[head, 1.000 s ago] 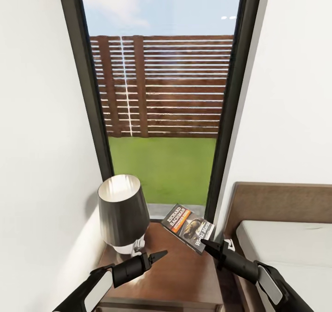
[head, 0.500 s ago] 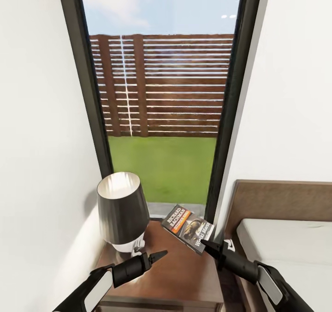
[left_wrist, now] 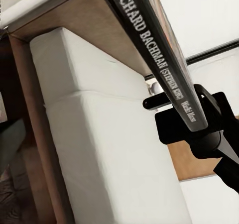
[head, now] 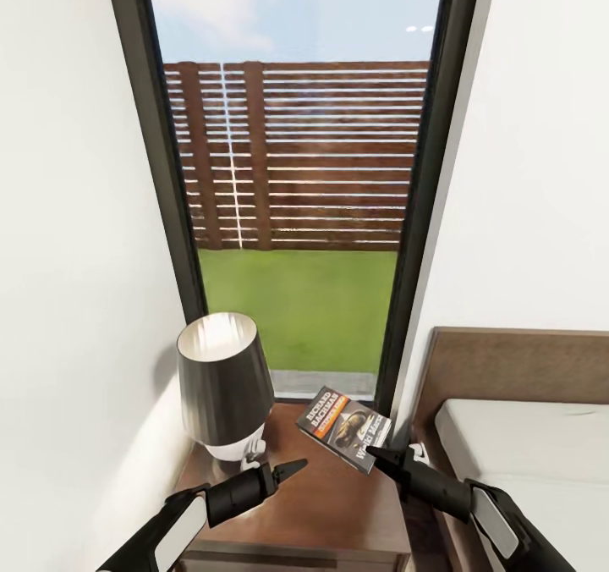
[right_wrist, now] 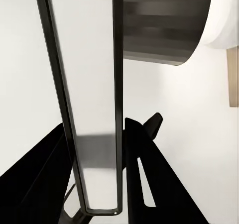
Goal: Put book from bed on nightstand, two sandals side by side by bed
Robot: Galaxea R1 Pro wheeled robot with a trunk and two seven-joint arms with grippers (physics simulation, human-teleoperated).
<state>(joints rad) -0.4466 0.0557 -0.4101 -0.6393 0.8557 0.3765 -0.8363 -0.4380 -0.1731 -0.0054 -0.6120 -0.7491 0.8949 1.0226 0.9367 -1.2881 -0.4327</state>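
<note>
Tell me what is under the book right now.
The book, clamped at its near corner by the right gripper, hangs tilted above the nightstand top, beside the lamp. The wood directly beneath it is partly covered by the book.

Bare glossy wood lies open at the lower centre of the head view, the front half of the nightstand (head: 338,496). The lamp (head: 224,386) blocks the top's left rear corner, its dark shade wide and tall, hard by the left wall. At centre the book (head: 342,426) hangs tilted over the rear right of the top, clamped in the right gripper (head: 374,453). Lower right, the headboard (head: 507,365) and the bed (head: 524,445) wall off that side. The left gripper (head: 292,468) hovers over the front left of the top, just below the lamp.
</note>
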